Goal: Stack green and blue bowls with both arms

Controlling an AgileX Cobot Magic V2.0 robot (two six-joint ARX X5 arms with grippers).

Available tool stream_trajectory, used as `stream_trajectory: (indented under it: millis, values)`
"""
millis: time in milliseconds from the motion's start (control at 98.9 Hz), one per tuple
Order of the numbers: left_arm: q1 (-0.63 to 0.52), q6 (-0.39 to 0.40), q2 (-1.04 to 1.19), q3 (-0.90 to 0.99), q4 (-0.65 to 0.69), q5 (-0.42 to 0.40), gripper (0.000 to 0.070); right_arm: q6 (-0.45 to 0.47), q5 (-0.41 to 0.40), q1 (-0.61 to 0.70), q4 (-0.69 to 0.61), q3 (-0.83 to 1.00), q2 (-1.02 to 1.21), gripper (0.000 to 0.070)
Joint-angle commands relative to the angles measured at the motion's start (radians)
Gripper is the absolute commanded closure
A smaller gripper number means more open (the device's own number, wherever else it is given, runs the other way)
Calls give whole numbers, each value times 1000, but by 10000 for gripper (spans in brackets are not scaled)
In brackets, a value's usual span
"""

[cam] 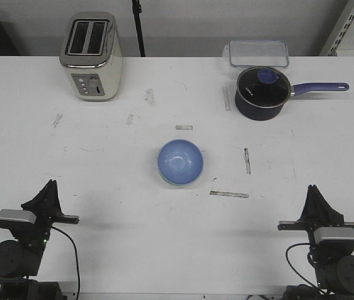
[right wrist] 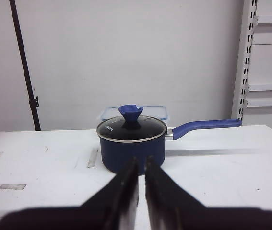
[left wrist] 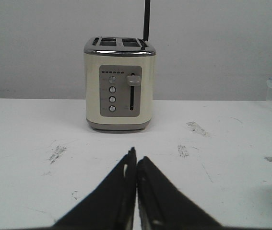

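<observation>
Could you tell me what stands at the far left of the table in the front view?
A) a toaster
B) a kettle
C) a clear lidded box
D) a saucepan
A: the cream toaster stands far left, while the saucepan sits far right.

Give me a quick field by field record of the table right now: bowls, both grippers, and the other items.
bowls: blue bowl at table centre, a pale green rim showing under its near edge, so apparently nested in the green one
left gripper: jaws shut, empty, near left edge
right gripper: jaws shut, empty, near right edge
toaster: far left, upright
saucepan: far right, lid on
clear container: behind saucepan
</observation>
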Motion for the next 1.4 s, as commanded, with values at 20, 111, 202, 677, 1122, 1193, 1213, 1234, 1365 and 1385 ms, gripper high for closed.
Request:
stream_trajectory:
  millis: [20, 111, 202, 677, 1122, 1193, 1213, 1234, 1365, 1385]
  values:
    - [1, 11, -2, 8, 9, 2, 699, 10, 0, 0, 11, 1, -3, 685]
    - [-3, 11, -2, 5, 10, 1, 699, 10, 0, 0, 11, 1, -3, 685]
    - [-24, 12, -12, -8, 10, -2, 699, 10, 0, 0, 11, 1, -3, 685]
    - [-79, 12, -116, -163, 19, -59, 698, 10, 0, 0, 11, 1, -3, 685]
    - [-50, 13, -198, -291, 77, -62, 697, 10, 0, 0, 13, 1, -3, 685]
    - [-49, 12, -198, -291, 77, -62, 697, 10, 0, 0, 13, 1, -3, 685]
    - [-49, 12, -198, -291, 77, -62, 698, 10, 0, 0, 13, 1, -3, 685]
    - [-49, 12, -198, -291, 76, -61, 697, 10, 0, 0, 13, 1, -3, 685]
    - [-49, 11, -198, -291, 77, -62, 698, 10, 0, 0, 13, 1, -3, 685]
    - [-49, 11, -198, -291, 77, -62, 698, 10, 0, 0, 13, 1, -3, 685]
